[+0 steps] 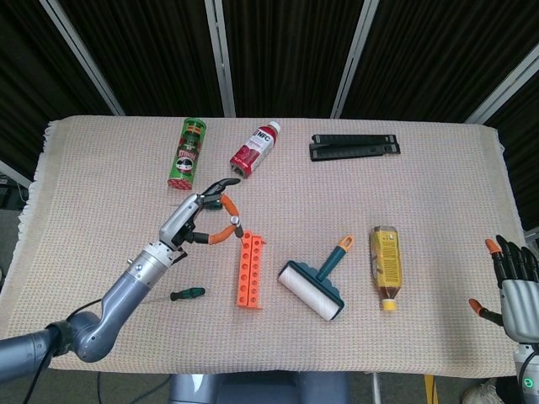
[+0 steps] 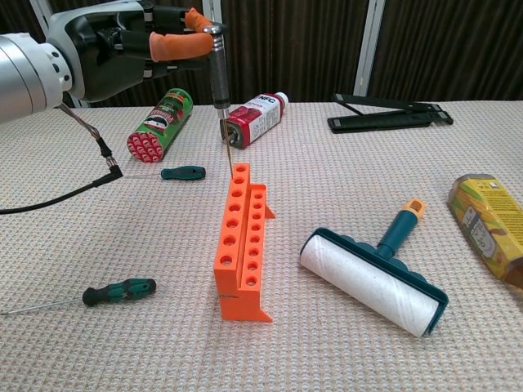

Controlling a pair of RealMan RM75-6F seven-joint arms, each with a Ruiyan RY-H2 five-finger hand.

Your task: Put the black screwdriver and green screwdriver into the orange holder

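Note:
My left hand [image 2: 114, 45] pinches the black screwdriver [image 2: 218, 69] near its top and holds it almost upright. The shaft points down, and its tip is at the far end of the orange holder [image 2: 241, 245]; I cannot tell whether it is inside a hole. In the head view the left hand [image 1: 195, 220] hovers just left of the orange holder [image 1: 248, 269]. A green-and-black screwdriver [image 2: 121, 291] lies flat on the cloth at the near left, also visible in the head view [image 1: 188, 293]. A second, dark green screwdriver [image 2: 184, 172] lies beyond it. My right hand [image 1: 511, 282] is above the table's right edge, fingers apart, holding nothing.
A green chip can [image 2: 159, 124] and a red bottle [image 2: 253, 118] lie behind the holder. A lint roller [image 2: 372, 278] lies to its right, a yellow bottle [image 2: 490, 224] further right, and a black folded stand [image 2: 390, 118] at the back. A black cable [image 2: 73, 192] trails left.

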